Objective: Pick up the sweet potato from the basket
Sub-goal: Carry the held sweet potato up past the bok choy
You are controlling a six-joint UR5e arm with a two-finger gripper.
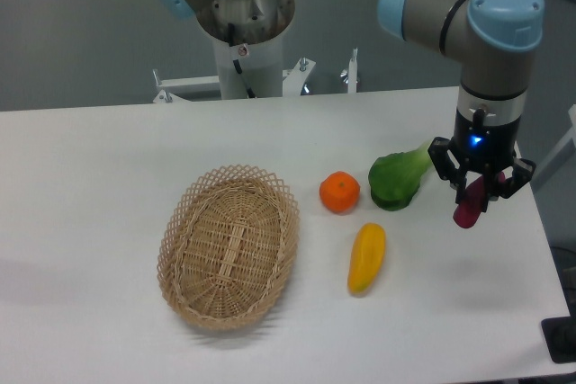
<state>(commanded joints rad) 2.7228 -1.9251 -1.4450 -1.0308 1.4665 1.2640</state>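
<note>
My gripper (pixel 477 197) hangs above the right end of the white table (pixel 108 168), its two fingers closed on the sweet potato (pixel 468 207), whose magenta body points down and out from between them, clear of the tabletop. The basket (pixel 229 246) sits well apart at my nine o'clock, an oval of tan wicker with nothing visible inside it. Between the basket and me lie the other produce: the round orange fruit (pixel 339 192) just beside the basket's rim at its two o'clock, the yellow vegetable (pixel 366 258) below that fruit at its five o'clock, and the green leafy vegetable (pixel 397 178) near my claw at its nine o'clock, apart from it. Judged from how things stand, the pick is essentially accomplished: the tuber is out of the basket, off every surface and carried in my grasp. What remains, as far as I can tell, is only to keep the hold secure, since the potato is gripped around its middle and only its lower end hangs free below my fingers.
</note>
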